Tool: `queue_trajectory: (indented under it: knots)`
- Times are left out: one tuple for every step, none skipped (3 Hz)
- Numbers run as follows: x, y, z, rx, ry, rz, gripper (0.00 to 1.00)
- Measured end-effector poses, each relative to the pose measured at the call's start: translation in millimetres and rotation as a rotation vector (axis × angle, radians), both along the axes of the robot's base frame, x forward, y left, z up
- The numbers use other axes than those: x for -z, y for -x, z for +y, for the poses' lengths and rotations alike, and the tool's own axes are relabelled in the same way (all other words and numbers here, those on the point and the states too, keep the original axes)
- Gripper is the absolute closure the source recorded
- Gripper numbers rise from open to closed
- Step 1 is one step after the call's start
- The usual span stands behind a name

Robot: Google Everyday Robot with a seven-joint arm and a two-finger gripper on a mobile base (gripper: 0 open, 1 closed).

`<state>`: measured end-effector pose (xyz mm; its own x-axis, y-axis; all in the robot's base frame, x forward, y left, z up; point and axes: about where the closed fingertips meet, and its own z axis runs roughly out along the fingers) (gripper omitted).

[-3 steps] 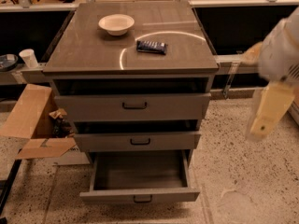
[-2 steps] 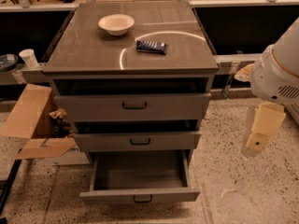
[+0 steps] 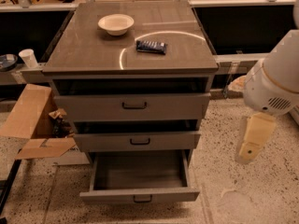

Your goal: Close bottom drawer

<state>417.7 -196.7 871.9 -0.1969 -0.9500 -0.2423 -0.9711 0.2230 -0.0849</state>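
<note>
Grey-brown bottom drawer (image 3: 140, 196) stands pulled out at foot of cabinet (image 3: 205, 106), nothing inside. Claw (image 3: 250, 146) hangs right of cabinet, well apart; open or closed, cannot tell. Bring your claw before drawer front, press near bar handle (image 3: 142, 199), push straight in. Bowl (image 3: 116, 23) and dark packet (image 3: 151, 46) on worktop (image 3: 84, 55), cardboard box (image 3: 30, 120) left of cabinet: likely no obstruction.

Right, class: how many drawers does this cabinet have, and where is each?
3, stacked: the top drawer and middle drawer slightly open, the bottom drawer pulled far out at floor level. None looks hidden. The gripper hangs right of the cabinet, apart from them.
</note>
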Motion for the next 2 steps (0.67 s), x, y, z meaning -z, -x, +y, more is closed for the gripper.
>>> queue_trajectory:
  knots:
    - [79, 10, 16, -0.041, -0.043, 0.077, 0.00]
    - [127, 16, 26, -0.061, -0.070, 0.120, 0.00]
